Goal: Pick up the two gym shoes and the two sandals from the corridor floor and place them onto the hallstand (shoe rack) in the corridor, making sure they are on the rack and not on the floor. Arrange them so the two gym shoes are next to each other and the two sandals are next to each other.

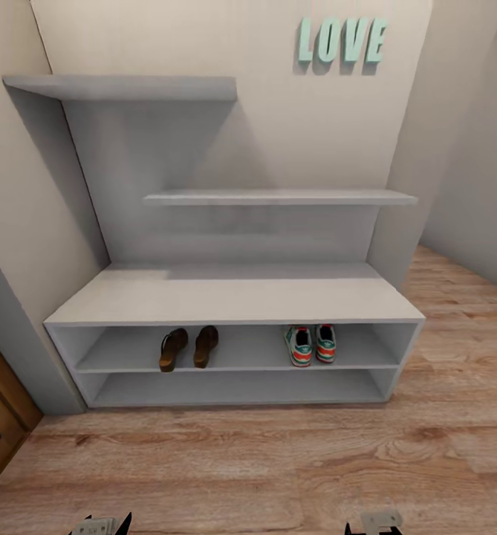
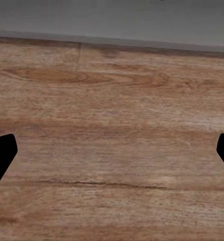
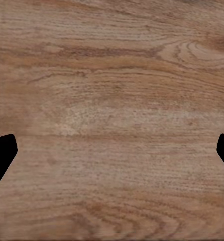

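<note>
Brown leather thong sandals (image 1: pixel 188 348) and white green-striped sneakers (image 1: pixel 311 344) are lying paired on the pale grey hallstand (image 1: pixel 233 297), heels outward, well ahead of both arms. The left gripper (image 2: pixel 112 150) and right gripper (image 3: pixel 112 150) are hanging spread and empty over the wood-plank floor (image 1: pixel 278 475).

Even, soft light across my head view; no single source shows. Faint shadows sit under the upper shelves of the hallstand (image 1: pixel 233 297) and behind the LOVE letters (image 1: pixel 342 39). The open shelf levels are dimmer inside than the bench top. No glare anywhere. Lines lean outward toward the frame edges, a wide-lens stretch. Render is slightly soft, wood grain smeared on the corridor floor (image 1: pixel 278 461). Both my wrist views are evenly lit and a little blurred; my fingertips (image 2: pixel 2 153) read as flat black, no detail.
</note>
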